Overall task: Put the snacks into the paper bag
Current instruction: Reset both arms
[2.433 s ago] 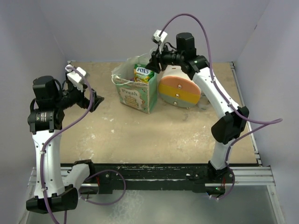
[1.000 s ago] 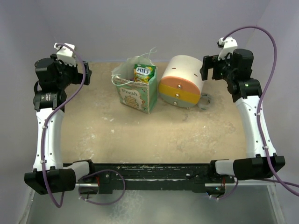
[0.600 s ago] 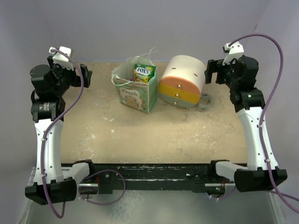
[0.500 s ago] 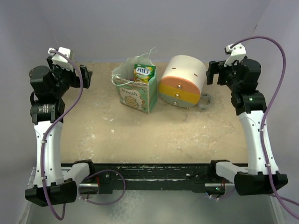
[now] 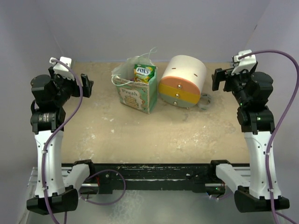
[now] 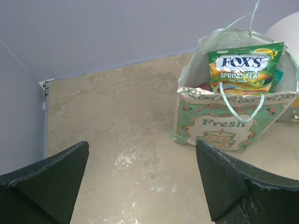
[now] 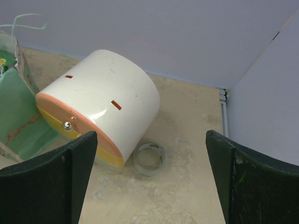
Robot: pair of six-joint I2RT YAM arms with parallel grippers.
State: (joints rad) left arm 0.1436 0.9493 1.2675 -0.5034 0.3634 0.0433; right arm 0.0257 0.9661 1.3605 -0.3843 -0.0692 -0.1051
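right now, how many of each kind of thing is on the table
paper bag: 1
snack packet: 1 clearly seen, poking out of the bag; anything deeper inside is too hidden to count
round drawer unit: 1
small ring: 1
total: 4 in view

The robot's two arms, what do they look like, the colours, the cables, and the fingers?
The left arm and right arm match: white shells on the long links, black housings at the joints and bases. A purple cable loops loosely along each one up to a small white camera block on the wrist. The fingers are plain black wedges with slightly rough edges.
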